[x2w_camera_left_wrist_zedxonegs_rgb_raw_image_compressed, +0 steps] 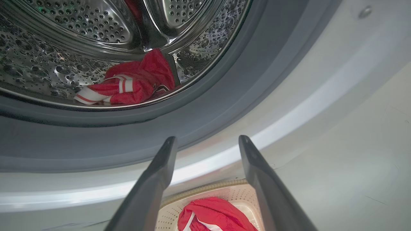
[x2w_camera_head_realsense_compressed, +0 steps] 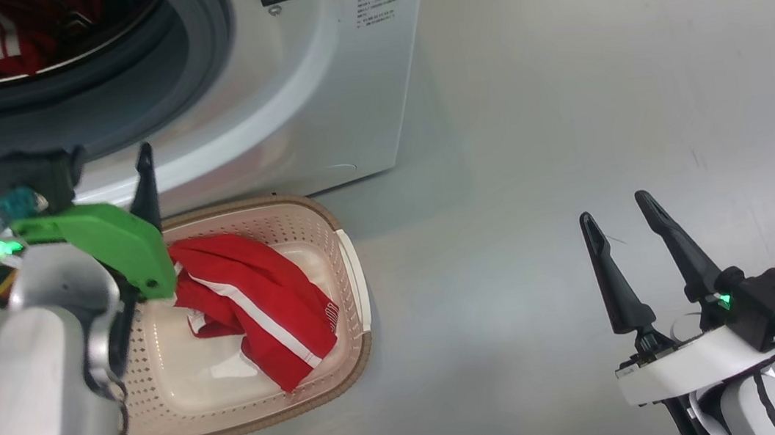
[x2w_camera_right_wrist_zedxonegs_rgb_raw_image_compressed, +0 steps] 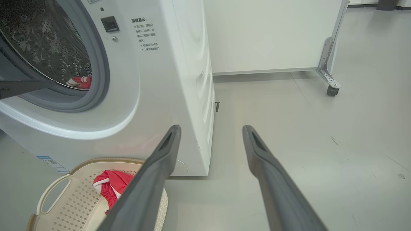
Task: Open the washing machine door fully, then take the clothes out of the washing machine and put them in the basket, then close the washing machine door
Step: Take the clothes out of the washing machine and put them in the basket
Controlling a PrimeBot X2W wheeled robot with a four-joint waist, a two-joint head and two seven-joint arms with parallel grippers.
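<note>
One red garment is seen low in the drum of the washing machine, ahead of and above the left jaws, which are spread and empty over the basket; it seems to lie crosswise to them. The right jaws, also spread, are held well aside

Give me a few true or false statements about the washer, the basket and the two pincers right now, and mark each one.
1. A red garment with a white stripe lies in the cream perforated plastic basket. True.
2. The perforated steel drum is empty. False: red striped clothes lie inside.
3. The left pincer is clamped on cloth. False: it is open and holds nothing.
4. The right pincer is open, above the grey floor. True.
</note>
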